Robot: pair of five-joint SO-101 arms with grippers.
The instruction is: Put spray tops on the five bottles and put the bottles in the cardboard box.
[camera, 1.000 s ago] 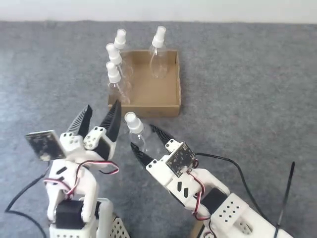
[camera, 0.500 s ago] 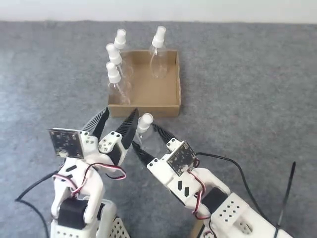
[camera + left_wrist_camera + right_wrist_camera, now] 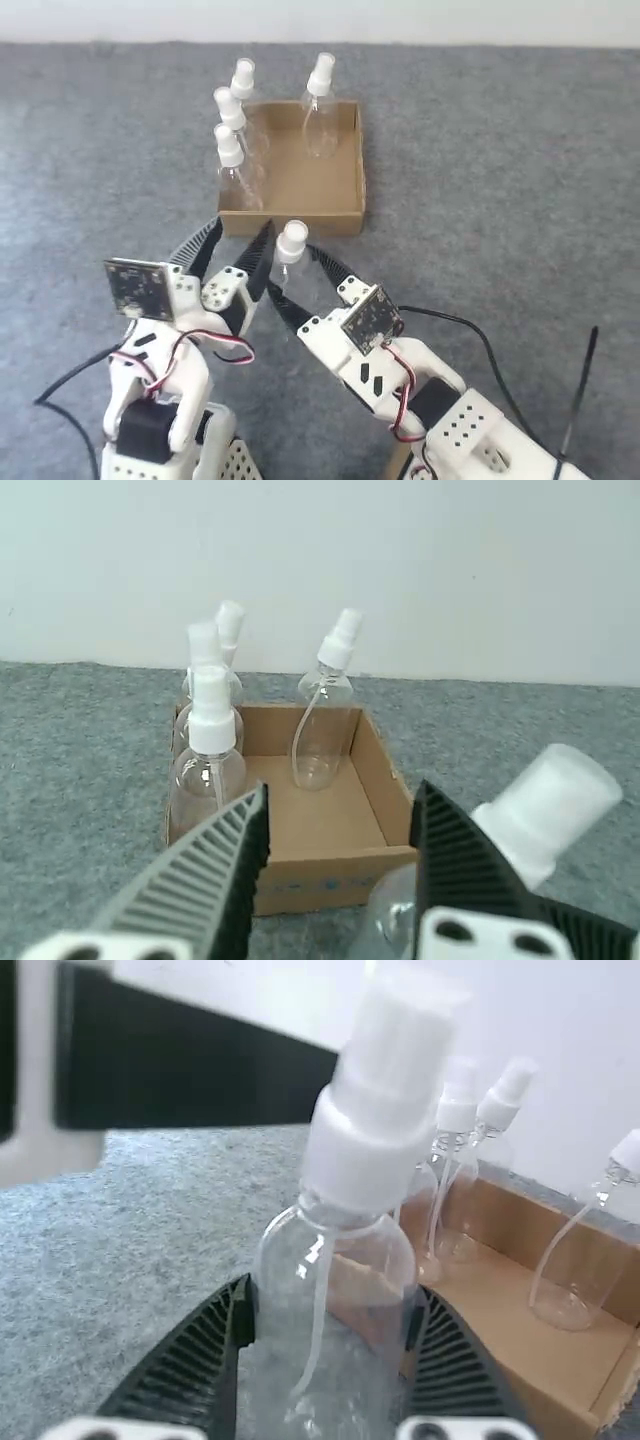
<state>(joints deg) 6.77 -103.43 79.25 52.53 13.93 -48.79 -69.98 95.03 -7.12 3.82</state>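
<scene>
The right gripper (image 3: 297, 278) has its fingers clamped on the body of the fifth bottle (image 3: 292, 243), one finger on each flank, as the right wrist view shows (image 3: 335, 1260). This bottle carries its spray top and tilts toward the box (image 3: 290, 218), just in front of the near wall. The left gripper (image 3: 240, 232) stands just beside it with fingers apart. The bottle's top (image 3: 545, 805) lies outside that gap, against the outer side of the nearer finger; contact cannot be told. The box rests on the grey worktop (image 3: 500, 200). It holds a row of three bottles (image 3: 230, 120) along one side wall and a lone bottle (image 3: 320, 110) at the far opposite corner, all upright and topped.
</scene>
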